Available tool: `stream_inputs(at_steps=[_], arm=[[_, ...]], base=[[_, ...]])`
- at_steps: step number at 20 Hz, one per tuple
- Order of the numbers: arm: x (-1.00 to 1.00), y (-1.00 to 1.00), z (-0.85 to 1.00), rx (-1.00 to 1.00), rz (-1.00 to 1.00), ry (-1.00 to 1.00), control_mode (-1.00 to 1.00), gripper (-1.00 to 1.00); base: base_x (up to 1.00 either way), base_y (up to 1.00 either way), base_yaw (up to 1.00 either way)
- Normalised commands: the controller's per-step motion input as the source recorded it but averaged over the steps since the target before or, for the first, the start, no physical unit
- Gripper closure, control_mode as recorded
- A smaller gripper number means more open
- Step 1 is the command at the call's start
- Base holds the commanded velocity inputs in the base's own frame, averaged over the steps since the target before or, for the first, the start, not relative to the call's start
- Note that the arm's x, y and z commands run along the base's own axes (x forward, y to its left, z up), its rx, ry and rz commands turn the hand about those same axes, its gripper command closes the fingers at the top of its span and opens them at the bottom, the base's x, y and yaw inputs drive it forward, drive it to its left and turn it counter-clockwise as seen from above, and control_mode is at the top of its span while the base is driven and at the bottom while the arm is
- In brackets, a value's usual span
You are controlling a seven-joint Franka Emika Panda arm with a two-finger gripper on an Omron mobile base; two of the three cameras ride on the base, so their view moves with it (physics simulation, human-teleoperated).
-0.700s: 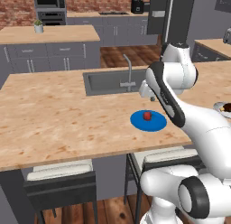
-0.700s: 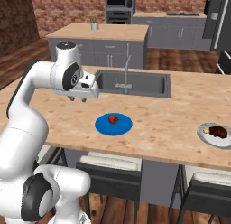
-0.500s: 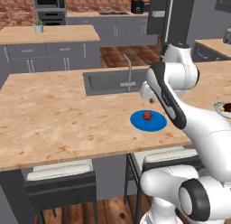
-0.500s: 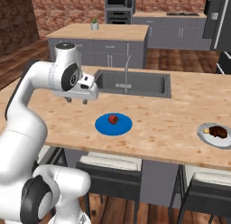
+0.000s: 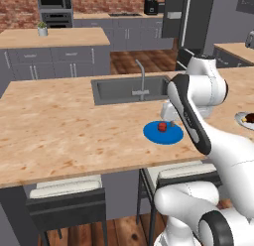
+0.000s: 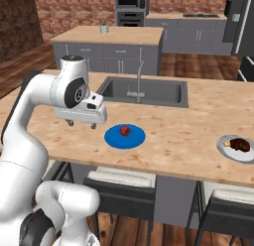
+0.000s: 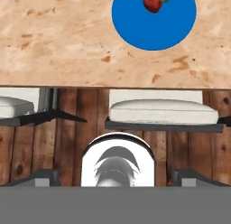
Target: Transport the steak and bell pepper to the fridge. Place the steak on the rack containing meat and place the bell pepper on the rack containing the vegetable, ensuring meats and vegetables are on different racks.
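Observation:
The red bell pepper [image 6: 125, 130] sits on a blue plate [image 6: 134, 140] on the island counter, and shows again as the bell pepper [image 5: 161, 126] and the bell pepper [image 7: 154, 1]. A dark steak [image 6: 240, 144] lies on a white plate [image 6: 225, 148] at the counter's right end. My gripper [image 6: 82, 125] hangs open well above the counter, left of the blue plate and apart from the pepper, with nothing between its fingers. The gripper [image 5: 170, 123] stands right beside the plate in the left base view. The dark fridge [image 6: 240, 17] stands far back; its racks are hidden.
A sink [image 6: 144, 91] with a faucet [image 6: 139, 76] is set into the counter behind the plate. Stools [image 6: 119, 178] stand under the near edge. A second counter with a small plant [image 6: 103, 26] lies behind.
The hand has come down a little towards the counter and shifted slightly towards its near edge. The pepper, the plates and the steak have not moved.

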Motion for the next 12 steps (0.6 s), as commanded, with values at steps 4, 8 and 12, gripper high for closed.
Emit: stream_inputs(at_steps=[4, 8, 12], arm=[[0.27, -0.25, -0.20, -0.02, -0.02, 0.00, -1.00, -1.00], [0.43, -0.22, -0.10, 0.00, -0.02, 0.04, -1.00, -1.00], [0.42, -0.05, -0.22, 0.00, 0.00, 0.04, -1.00, -1.00]], base=[[0.00, 0.00, 0.00], [0.00, 0.00, 0.00], [0.00, 0.00, 0.00]])
